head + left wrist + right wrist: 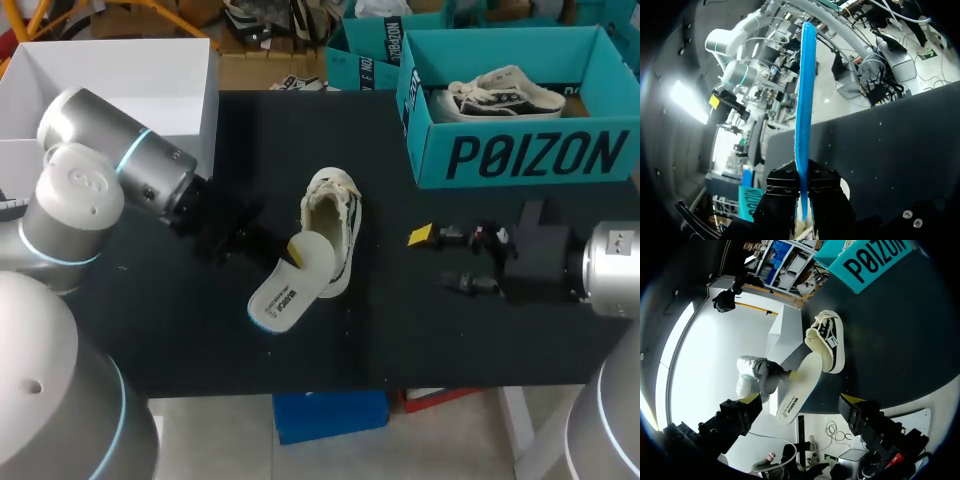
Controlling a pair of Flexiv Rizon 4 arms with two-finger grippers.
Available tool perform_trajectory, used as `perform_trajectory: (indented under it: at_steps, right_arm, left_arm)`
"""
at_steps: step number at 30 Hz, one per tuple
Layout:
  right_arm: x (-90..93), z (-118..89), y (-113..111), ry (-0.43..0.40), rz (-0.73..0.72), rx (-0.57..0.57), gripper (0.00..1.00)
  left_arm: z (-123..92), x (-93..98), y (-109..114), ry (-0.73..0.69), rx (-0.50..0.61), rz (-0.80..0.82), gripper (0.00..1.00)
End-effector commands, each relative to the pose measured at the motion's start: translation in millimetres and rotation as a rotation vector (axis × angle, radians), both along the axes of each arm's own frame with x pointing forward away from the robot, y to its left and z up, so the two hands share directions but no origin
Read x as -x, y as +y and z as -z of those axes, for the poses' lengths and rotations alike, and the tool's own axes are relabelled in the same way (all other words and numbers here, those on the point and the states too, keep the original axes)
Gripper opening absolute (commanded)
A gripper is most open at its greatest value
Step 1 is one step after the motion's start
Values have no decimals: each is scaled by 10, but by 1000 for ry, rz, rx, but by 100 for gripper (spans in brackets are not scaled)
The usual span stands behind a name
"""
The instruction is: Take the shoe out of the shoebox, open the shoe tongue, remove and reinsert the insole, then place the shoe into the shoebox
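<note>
Shoe (335, 215): cream low-top sneaker with dark side stripes and a soft, fleecy-looking mouth. It sits out of its box on the table, in the middle of the frame.
Insole (290, 285): a flat, long oval with rounded ends. The top is white with a small dark print and the rim is bright blue. It is outside the shoe and slants from the shoe's side down toward the lower left of the frame. I cannot tell whether its far end touches the table.
Left gripper (291, 251): just left of the shoe, clamped on the insole. In the left wrist view its two black fingers (782, 187) press the thin blue edge from both sides, and the insole stands edge-on between them.
Right gripper (437, 260): right of the middle of the frame, apart from the shoe. Its yellow-tipped fingers are spread wide with nothing between them.
Shoebox (520, 150): a teal cardboard box, rectangular and open on top, in the upper right of the frame.
Second shoe (505, 95): pale with dark trim, lying inside the shoebox.
Table (200, 340): matte black, dotted with pale specks.
White box (120, 80): smooth-walled and open, in the upper left of the frame.
</note>
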State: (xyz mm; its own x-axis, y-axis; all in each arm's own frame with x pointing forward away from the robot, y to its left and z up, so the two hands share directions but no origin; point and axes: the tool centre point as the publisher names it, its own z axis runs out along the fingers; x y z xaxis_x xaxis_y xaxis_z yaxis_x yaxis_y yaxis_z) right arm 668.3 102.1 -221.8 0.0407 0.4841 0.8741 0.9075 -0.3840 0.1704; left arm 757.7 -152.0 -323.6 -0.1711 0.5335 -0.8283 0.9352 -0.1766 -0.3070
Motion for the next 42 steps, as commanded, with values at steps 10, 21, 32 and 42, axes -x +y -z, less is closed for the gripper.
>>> perform_trajectory:
  at_steps: [10, 21, 32, 42]
  right_arm:
    - [1, -1, 3, 0, 1, 0, 100]
    - [1, -1, 3, 0, 1, 0, 100]
    - [1, -1, 3, 0, 1, 0, 100]
    - [1, -1, 3, 0, 1, 0, 100]
  left_arm:
    - [215, -419, -226, 31, -60, 57, 0]
    - [252, -590, -293, 26, -92, 59, 0]
    - [352, -753, -338, -7, -156, 41, 0]
    - [425, -854, -376, -36, -208, 20, 0]
